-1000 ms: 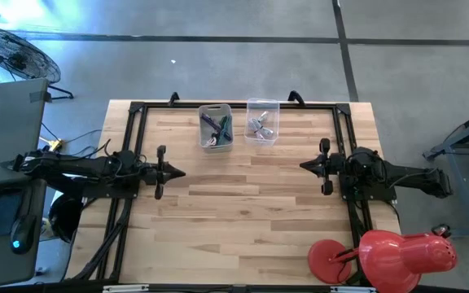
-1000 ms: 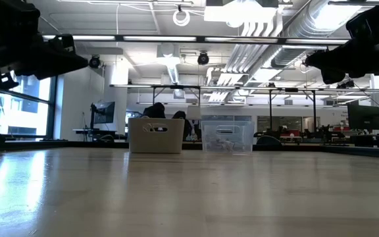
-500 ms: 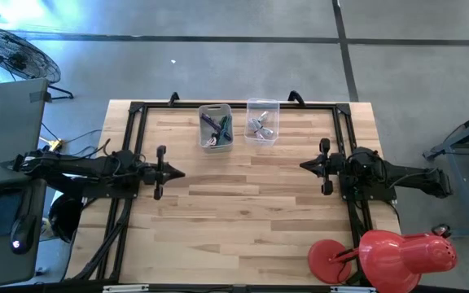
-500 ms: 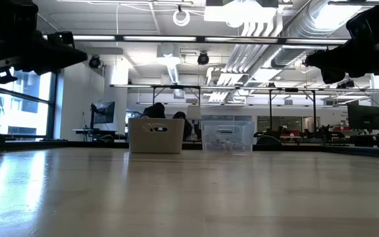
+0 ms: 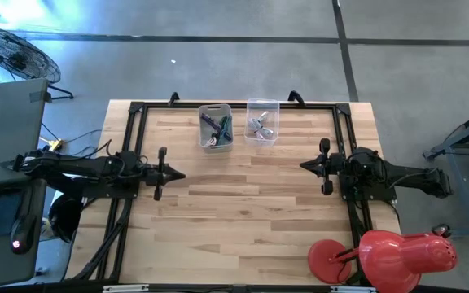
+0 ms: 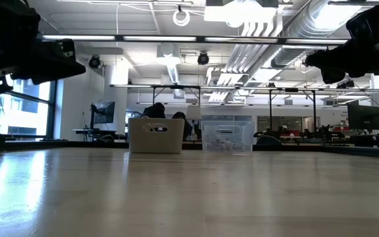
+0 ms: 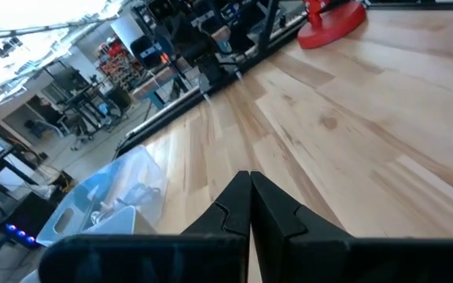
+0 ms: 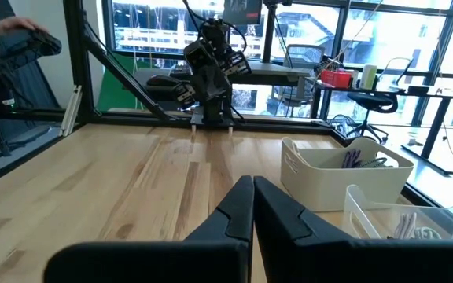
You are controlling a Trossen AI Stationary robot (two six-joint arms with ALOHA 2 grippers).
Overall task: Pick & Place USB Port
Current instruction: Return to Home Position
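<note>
my left gripper [image 5: 177, 173] has dipped slightly since before; my right gripper [image 5: 304, 165] stayed put, both clenched empty. the charger cables [image 5: 216, 126] lie tangled in the boxy grey bin [image 5: 202, 129] and the clear plastic bin [image 5: 262, 102] beside it.

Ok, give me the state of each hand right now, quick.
Left hand: closed, holding nothing, over the left side of the table.
Right hand: closed, holding nothing, over the table's right side.
</note>
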